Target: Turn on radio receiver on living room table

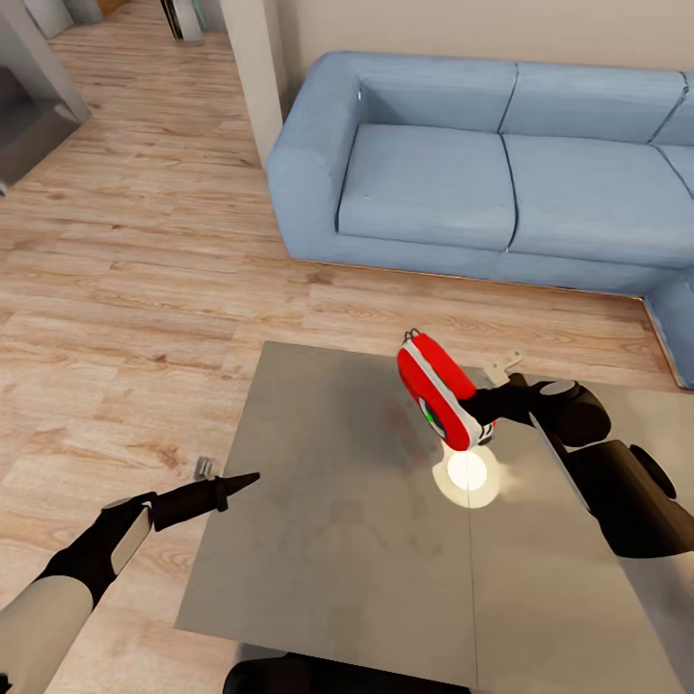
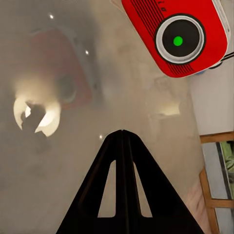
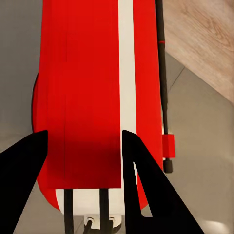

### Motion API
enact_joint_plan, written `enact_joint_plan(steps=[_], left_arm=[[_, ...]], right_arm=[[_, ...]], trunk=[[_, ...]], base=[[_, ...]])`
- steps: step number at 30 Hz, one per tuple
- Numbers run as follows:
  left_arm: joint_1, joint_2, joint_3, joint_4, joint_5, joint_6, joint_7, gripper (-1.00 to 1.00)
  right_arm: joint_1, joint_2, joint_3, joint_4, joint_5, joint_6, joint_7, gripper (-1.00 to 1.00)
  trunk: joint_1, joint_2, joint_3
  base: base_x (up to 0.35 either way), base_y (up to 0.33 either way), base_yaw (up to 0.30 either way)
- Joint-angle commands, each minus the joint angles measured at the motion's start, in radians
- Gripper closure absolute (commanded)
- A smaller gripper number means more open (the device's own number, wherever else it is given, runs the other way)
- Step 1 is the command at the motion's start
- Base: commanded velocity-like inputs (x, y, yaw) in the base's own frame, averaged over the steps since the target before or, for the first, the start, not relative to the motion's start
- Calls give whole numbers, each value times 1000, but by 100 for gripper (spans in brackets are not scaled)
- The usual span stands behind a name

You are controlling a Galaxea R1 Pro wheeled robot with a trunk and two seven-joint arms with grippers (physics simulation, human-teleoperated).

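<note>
Near the tabletop's [image 1: 318, 540] left edge, the left gripper [image 1: 253, 477] points in, fingers together (probably poised to press). Farther on, the right gripper's [image 3: 83, 146] fingers clamp the radio receiver [image 1: 439, 390], lifted above the tabletop, dial [image 2: 178, 40] glowing green.

Head camera high over table [image 1: 337, 540], both wrist cameras close on radio [image 2: 175, 36]

A light wood plank floor [image 1: 145, 289] runs under a blue sectional sofa [image 1: 501, 183] set against a beige wall [image 1: 482, 29]; a pale pillar [image 1: 253, 67] stands beside the sofa's arm.
</note>
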Motion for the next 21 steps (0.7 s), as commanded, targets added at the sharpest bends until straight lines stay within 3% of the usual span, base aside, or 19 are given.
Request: enact_joint_plan(steps=[1, 9, 14, 21], left_arm=[[0, -1, 0, 0, 0, 0, 0, 100], [0, -27, 6, -2, 1, 9, 1, 100], [0, -31, 7, 0, -1, 30, 2, 100], [0, -32, 7, 5, -1, 32, 4, 100]], right_arm=[[0, 1, 0, 0, 0, 0, 0, 100], [30, 7, -2, -2, -1, 0, -38, 100], [105, 12, -2, 12, -3, -3, -51, 100], [116, 15, -2, 30, -8, -46, -55, 100]], trunk=[[0, 0, 0], [0, 0, 0], [0, 0, 0], [0, 0, 0]], base=[[0, 0, 0], [0, 0, 0], [0, 0, 0], [0, 0, 0]])
